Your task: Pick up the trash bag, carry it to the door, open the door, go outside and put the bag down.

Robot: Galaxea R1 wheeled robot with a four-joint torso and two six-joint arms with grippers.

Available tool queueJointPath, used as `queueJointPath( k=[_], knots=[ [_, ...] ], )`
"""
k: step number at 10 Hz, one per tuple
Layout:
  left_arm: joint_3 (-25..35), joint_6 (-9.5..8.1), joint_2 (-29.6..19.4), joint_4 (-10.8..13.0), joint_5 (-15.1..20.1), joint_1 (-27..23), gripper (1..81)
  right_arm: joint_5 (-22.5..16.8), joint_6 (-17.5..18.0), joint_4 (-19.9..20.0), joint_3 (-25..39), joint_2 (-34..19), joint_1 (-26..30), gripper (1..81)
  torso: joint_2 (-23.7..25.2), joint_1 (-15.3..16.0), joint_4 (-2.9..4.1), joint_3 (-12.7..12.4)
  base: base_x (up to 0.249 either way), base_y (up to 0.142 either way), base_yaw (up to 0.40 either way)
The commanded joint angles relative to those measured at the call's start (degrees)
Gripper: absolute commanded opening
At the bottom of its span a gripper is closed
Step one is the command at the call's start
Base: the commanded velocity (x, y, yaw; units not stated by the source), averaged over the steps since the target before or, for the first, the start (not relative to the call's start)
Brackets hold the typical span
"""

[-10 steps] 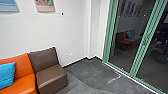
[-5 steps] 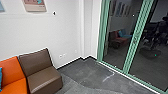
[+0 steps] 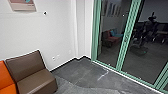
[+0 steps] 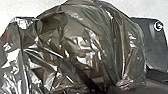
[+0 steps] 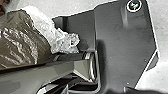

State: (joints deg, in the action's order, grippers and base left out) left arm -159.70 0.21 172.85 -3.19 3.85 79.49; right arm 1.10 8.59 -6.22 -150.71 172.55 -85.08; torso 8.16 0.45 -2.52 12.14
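One rounded trash bag [image 4: 90,42] bulges in glossy, crinkled dark plastic.

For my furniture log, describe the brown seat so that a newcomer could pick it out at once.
Start from the tall, green-framed glass panels. Across the dark grey floor, by the white wall, stands a low, armless brown seat. Its brown colour sets it apart from the bright orange seat beside it.

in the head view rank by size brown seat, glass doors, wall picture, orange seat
1. Glass doors
2. Brown seat
3. Orange seat and wall picture: both cut off by the edge, too close to rank
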Motion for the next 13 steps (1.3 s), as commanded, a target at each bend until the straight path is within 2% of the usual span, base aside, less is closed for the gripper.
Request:
queueJointPath(
  k=[1,4,8,13],
  knots=[
    [-0.3,0.41,-0.2,0.4,3.4,-3.4,1.0,-2.9,-0.2,-0.6,0.1,0.3,2.5,81.1,0.0,0.0,0.0,0.0,0.0,0.0,-0.219],
    [-0.3,0.49,-0.3,0.4,3.4,-3.3,1.0,-2.5,-0.3,-1.0,0.6,-0.1,1.8,81.1,0.0,0.0,0.0,0.0,0.0,0.0,-0.226],
    [-0.2,0.5,-0.9,0.3,3.4,-3.2,1.0,-2.3,-0.3,-1.3,4.8,-3.1,1.5,81.1,0.0,0.0,0.0,0.0,0.0,0.0,-0.231],
    [-0.2,0.5,-0.7,0.7,3.4,-3.2,1.0,-2.4,-0.3,-1.3,3.9,-3.4,1.0,81.1,0.0,0.0,0.0,0.0,0.0,0.0,-0.238]
  ],
)
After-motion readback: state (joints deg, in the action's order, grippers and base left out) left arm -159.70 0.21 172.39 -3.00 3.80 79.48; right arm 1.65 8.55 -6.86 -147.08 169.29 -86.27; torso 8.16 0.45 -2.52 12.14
